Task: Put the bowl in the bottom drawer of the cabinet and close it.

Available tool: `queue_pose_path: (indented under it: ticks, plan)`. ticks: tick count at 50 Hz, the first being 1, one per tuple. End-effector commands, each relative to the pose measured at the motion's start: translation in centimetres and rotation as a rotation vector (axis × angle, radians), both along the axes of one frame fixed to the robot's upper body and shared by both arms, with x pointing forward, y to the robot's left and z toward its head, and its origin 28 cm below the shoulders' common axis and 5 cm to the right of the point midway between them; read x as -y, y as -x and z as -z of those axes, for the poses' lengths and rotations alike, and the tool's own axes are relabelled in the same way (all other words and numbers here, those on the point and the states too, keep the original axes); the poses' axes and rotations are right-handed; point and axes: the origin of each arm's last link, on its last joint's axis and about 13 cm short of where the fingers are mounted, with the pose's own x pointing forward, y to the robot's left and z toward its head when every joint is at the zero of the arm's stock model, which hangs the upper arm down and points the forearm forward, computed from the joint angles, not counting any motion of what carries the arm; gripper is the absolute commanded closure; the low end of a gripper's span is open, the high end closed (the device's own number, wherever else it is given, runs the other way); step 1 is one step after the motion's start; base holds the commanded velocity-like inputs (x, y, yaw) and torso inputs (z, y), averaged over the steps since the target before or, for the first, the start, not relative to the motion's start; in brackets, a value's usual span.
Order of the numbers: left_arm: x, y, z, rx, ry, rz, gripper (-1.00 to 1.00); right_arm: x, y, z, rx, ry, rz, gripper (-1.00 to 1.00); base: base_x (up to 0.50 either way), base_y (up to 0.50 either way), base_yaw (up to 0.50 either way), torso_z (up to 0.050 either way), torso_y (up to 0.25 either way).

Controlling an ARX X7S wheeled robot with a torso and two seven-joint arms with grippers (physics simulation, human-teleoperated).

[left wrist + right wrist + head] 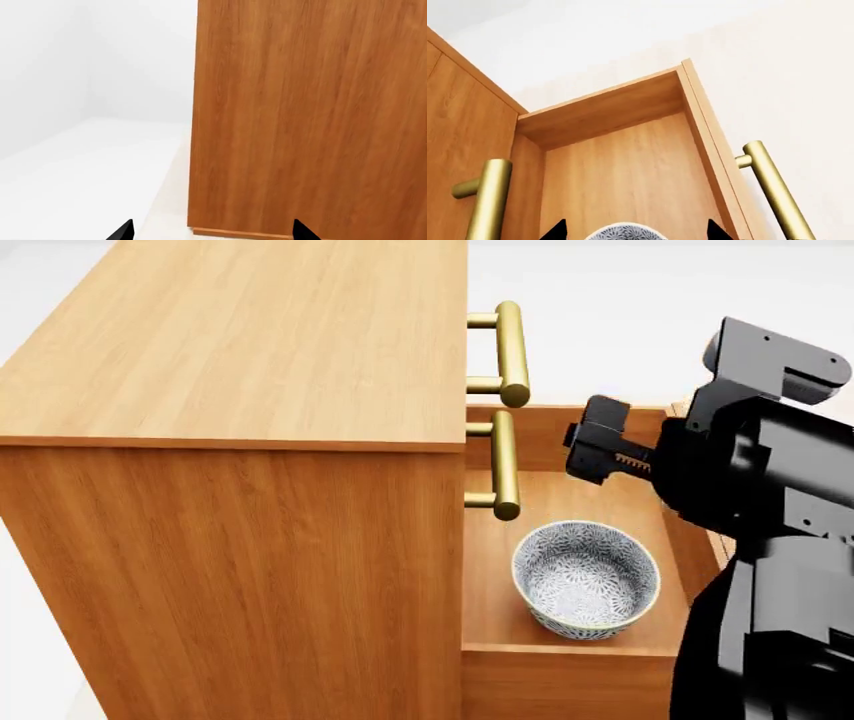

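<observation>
My right hand (pixel 635 231) hangs spread wide and empty over the bowl (pixel 586 578), which sits in the bottom drawer (pixel 561 652); my left hand (pixel 212 231) is likewise spread.

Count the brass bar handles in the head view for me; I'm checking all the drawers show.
2: the upper handle and the one below it, both on the cabinet front. The bottom drawer handle is hidden there; the right wrist view shows it.

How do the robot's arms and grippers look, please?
The right arm is matte black, built from blocky angular housings; the right gripper has a toothed rail. In the wrist views only black pointed fingertips show. No cables or markings are visible.
</observation>
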Motion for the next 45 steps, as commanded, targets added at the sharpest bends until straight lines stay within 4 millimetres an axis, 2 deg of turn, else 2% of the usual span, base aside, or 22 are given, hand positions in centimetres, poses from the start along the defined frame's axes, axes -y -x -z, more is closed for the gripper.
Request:
queue_pose_path:
  ticks: [1,3,7,9,12,15,18,24,33,36,37,41,43,45]
  plan:
    - [-0.1,0.0,-0.8,0.006,0.037,0.014,-1.00,1.4,-0.4,-1.7,0.114,0.094,0.004,-1.00,0.00,0.00,0.00,0.000,0.000]
    - [0.0,0.0,0.2,0.013,0.017,0.012,-1.00,1.6,-0.4,-1.8,0.122,0.118,0.012,-1.00,0.00,0.00,0.00,0.000,0.000]
    - [0.0,-0.1,-0.4,0.007,0.005,0.012,-1.00,2.3,-0.4,-2.0,0.144,0.151,0.034,-1.00,0.00,0.00,0.00,0.000,0.000]
    - [0.1,-0.1,0.3,0.014,-0.001,0.013,-1.00,2.6,-0.4,-1.9,0.155,0.150,0.028,-1.00,0.00,0.00,0.00,0.000,0.000]
    - [0.0,0.0,-0.2,0.015,-0.002,0.016,-1.00,3.1,-0.6,-2.0,0.219,0.196,0.048,-1.00,0.00,0.00,0.00,0.000,0.000]
    - [0.1,0.0,0.3,0.014,-0.001,0.018,-1.00,3.5,-0.9,-2.2,0.301,0.221,0.052,-1.00,0.00,0.00,0.00,0.000,0.000]
    - [0.0,0.0,-0.1,0.014,-0.003,0.018,-1.00,4.0,-0.9,-2.5,0.325,0.279,0.063,-1.00,0.00,0.00,0.00,0.000,0.000]
    - [0.1,0.0,0.4,0.014,-0.002,0.019,-1.00,5.3,-0.8,-2.7,0.369,0.341,0.139,-1.00,0.00,0.00,0.00,0.000,0.000]
    - [0.1,0.1,-0.3,0.014,-0.001,0.019,-1.00,7.2,-0.3,-1.4,0.402,0.392,0.201,-1.00,0.00,0.00,0.00,0.000,0.000]
    - [0.1,0.1,0.3,0.014,-0.001,0.019,-1.00,7.6,-0.1,-1.1,0.411,0.403,0.214,-1.00,0.00,0.00,0.00,0.000,0.000]
    - [0.1,0.1,-0.2,0.014,-0.002,0.018,-1.00,7.8,0.0,-1.0,0.411,0.395,0.218,-1.00,0.00,0.00,0.00,0.000,0.000]
    - [0.1,0.1,0.3,0.014,-0.003,0.015,-1.00,8.4,0.8,-0.4,0.407,0.459,0.271,-1.00,0.00,0.00,0.00,0.000,0.000]
    - [0.0,0.0,-0.5,0.013,-0.003,0.015,-1.00,8.7,1.3,-0.1,0.421,0.488,0.299,-1.00,0.00,0.00,0.00,0.000,0.000]
    - [0.0,0.0,-0.4,0.013,-0.004,0.015,-1.00,8.9,1.7,0.1,0.418,0.454,0.300,-1.00,0.00,0.00,0.00,0.000,0.000]
